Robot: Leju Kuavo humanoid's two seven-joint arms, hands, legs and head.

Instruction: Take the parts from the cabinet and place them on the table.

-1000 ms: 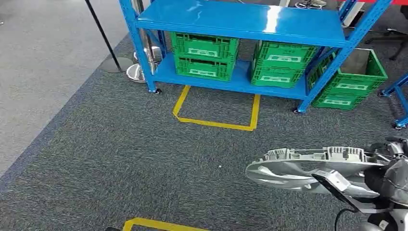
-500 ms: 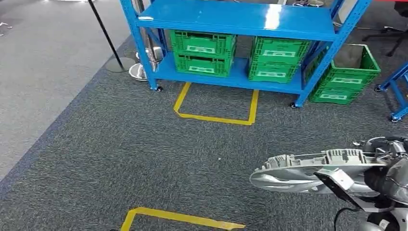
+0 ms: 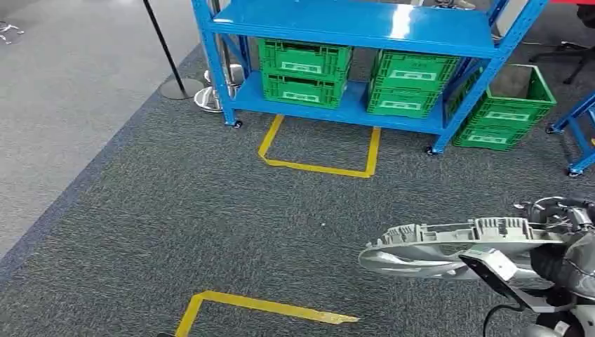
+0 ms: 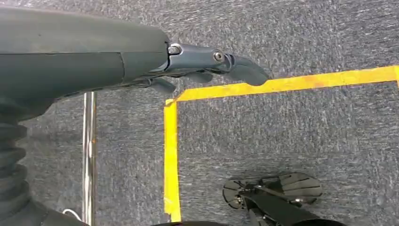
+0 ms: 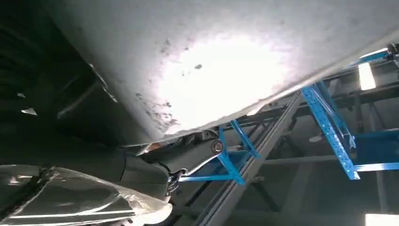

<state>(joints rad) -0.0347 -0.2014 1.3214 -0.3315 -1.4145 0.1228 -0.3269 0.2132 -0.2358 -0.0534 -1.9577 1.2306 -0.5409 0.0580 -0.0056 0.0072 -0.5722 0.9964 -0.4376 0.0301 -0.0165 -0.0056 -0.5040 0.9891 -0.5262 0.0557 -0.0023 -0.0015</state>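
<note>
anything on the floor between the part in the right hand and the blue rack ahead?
Nothing visible. The right hand holds the round silver-grey metal part; between it and the blue metal rack lie dark carpet and flat yellow tape lines.

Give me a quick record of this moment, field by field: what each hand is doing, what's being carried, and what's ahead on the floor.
right hand: grips the silver part from beneath
carried item: silver part, round, ribbed rim, held roughly level
left hand: holds nothing, fingers extended over carpet
ahead: blue shelving rack with green crates on its lower shelf
floor: dark carpet, yellow tape outline before the rack
beside rack: another green crate on the floor
</note>
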